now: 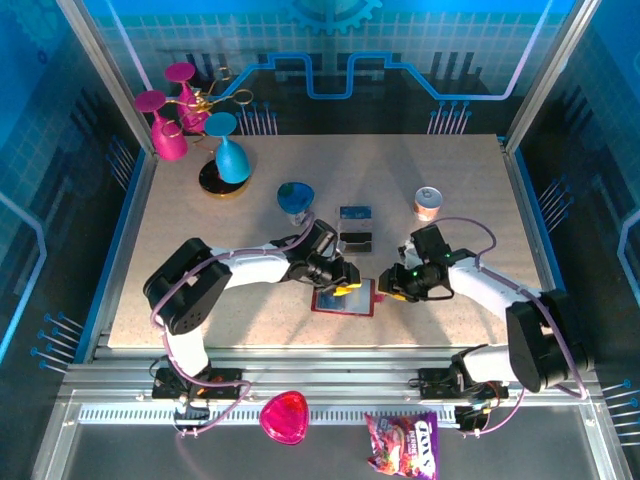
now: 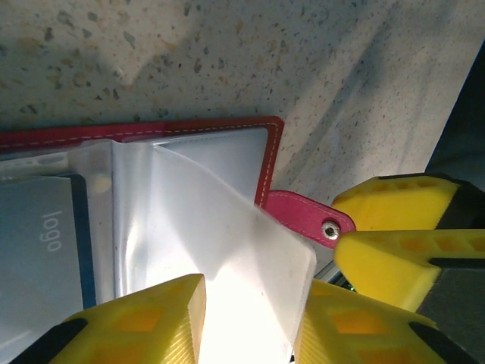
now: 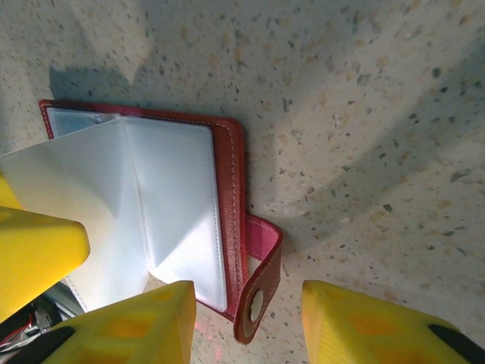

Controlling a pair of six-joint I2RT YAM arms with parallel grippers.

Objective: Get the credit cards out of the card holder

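Observation:
The dark red card holder (image 1: 345, 300) lies open on the table near the front, its pale pockets (image 3: 178, 205) facing up. A grey card printed "logo" (image 2: 42, 250) sits in a left pocket. A blue credit card (image 1: 355, 213) and a dark one (image 1: 355, 241) lie on the table just beyond the holder. My left gripper (image 1: 345, 287) (image 2: 250, 326) hangs over the holder, jaws apart, with a translucent sleeve leaf (image 2: 227, 250) lifted between its fingers. My right gripper (image 1: 384, 290) (image 3: 250, 326) is open, straddling the red snap tab (image 3: 258, 292) without touching it.
Pink and blue goblets on a stand (image 1: 195, 125) fill the back left. A blue dish (image 1: 295, 195) and a small can (image 1: 428, 203) stand behind the cards. A pink heart dish (image 1: 285, 417) and a candy bag (image 1: 402, 445) lie off the table's front edge.

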